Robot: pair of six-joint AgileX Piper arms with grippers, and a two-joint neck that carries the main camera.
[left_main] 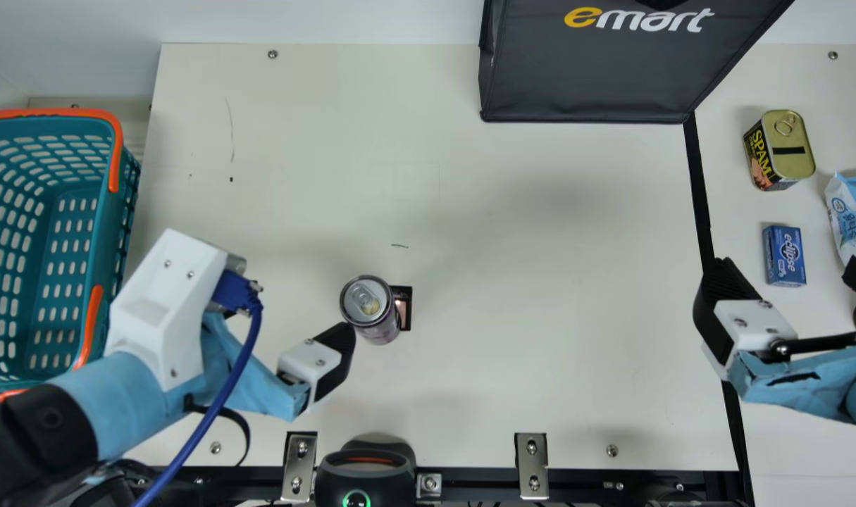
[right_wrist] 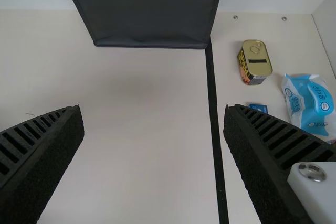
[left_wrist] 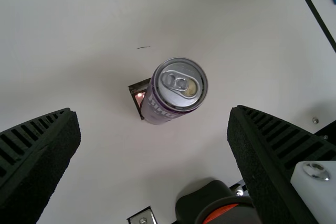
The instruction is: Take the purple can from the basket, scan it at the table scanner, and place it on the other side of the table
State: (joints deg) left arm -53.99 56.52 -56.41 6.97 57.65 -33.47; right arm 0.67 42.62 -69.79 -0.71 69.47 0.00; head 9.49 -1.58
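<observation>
Purple can: Stands upright on the table, outside the basket, between 7 and 8 o'clock from main view's centre. Presents pale-lettered purple side in left wrist view.
Scanner window: Lies at can's 3 o'clock in main view, partly covered by can; glows reddish in main and left wrist views.
Left gripper: Sits near can, toward its 8 o'clock in main view. Holds nothing; spread wide in left wrist view, with a gap from each finger to can.
Right gripper: Sits toward 3 o'clock in main view. Holds nothing; spread wide in main and right wrist views.
Basket: Located at 9 o'clock in main view; carries orange handles.
Black device: Located between 6 and 7 o'clock; displays green ring in main view, orange strip also in left wrist view.
Dark bag: Located at 1 o'clock in main view.
Blue-and-white pack: Exposes pale blue lid in right wrist view, at about 4 o'clock from yellow-topped tin.
</observation>
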